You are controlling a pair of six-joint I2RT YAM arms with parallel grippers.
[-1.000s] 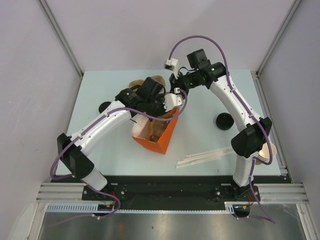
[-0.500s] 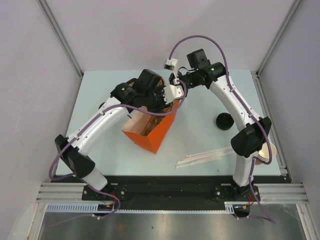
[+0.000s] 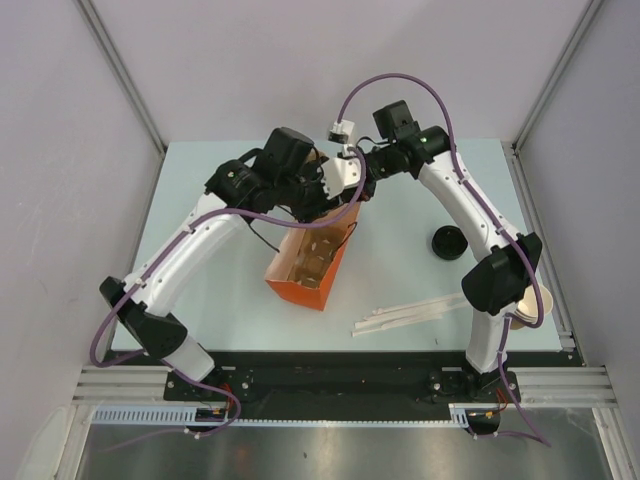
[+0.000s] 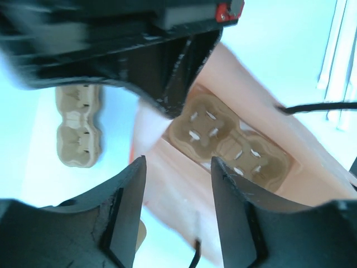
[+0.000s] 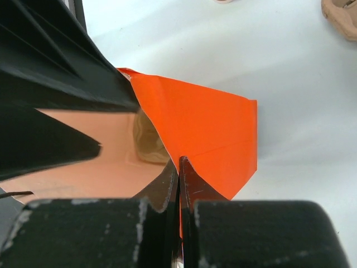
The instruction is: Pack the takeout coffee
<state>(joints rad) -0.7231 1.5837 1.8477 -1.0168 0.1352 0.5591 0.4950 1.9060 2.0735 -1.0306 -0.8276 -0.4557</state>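
The takeout coffee is partly in view at the left wrist view's bottom edge. The orange bag (image 3: 300, 294) stands open mid-table with a tan cup carrier (image 3: 311, 255) lying inside it. My left gripper (image 3: 310, 198) hovers over the bag's far end. In the left wrist view the left gripper (image 4: 178, 162) is open with nothing between its fingers, above the bag's pale inside (image 4: 184, 195) and the carrier (image 4: 228, 139). My right gripper (image 3: 344, 194) is at the bag's far right corner. Seen from the right wrist, this gripper (image 5: 179, 161) is shut on the bag's orange rim (image 5: 212, 128).
A loose black lid (image 3: 449, 242) lies right of the bag. Pale stir sticks (image 3: 405, 315) lie near the front edge. A stack of lidless cups (image 3: 530, 305) sits by the right arm's elbow. A second tan carrier (image 4: 78, 125) rests on the table beside the bag.
My left gripper went from shut to open and rose, staying above the bag. The bag shifted and swung slightly. The right gripper kept its pinch on the rim.
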